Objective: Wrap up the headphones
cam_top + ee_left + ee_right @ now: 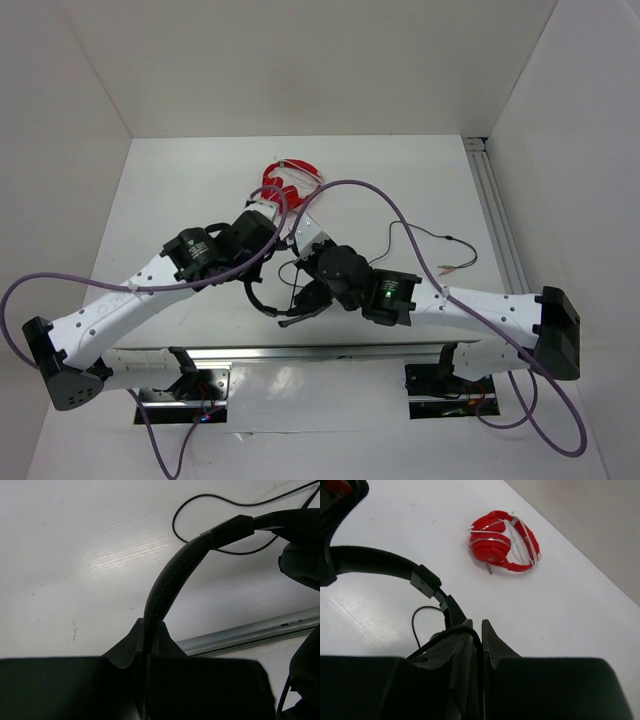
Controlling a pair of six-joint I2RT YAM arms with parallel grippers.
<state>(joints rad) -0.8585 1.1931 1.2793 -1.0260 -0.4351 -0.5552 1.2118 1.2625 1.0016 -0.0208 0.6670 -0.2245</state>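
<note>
The black headphones (303, 299) are held up between my two arms at the table's middle. My left gripper (283, 222) is shut on the thin headband (167, 582), which rises from between the fingers (148, 630) and curves right to a padded earcup (300, 562). My right gripper (305, 255) is opening slightly around the thin black cable (472, 636), which loops over one finger and runs down between the jaws (477, 626). The headband (375, 562) shows to its left. The rest of the cable (430, 237) trails right across the table.
Smaller red headphones (290, 180) with a white cable lie behind my grippers, also in the right wrist view (502, 547). An aluminium rail (495, 210) runs along the table's right edge, another (330, 350) along the near edge. White walls enclose the table.
</note>
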